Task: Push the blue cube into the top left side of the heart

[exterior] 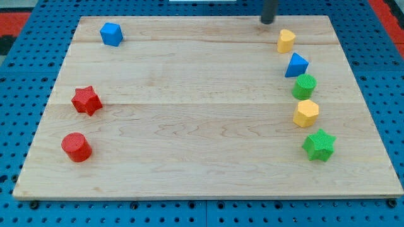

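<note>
The blue cube sits near the board's top left corner. A yellow block that looks like the heart is near the top right, far from the cube. My tip is at the board's top edge, just up and left of the yellow heart and a long way right of the blue cube. It touches no block.
A blue triangle, a green cylinder, a yellow pentagon-like block and a green star line the right side below the heart. A red star and a red cylinder are at the left. The wooden board lies on blue pegboard.
</note>
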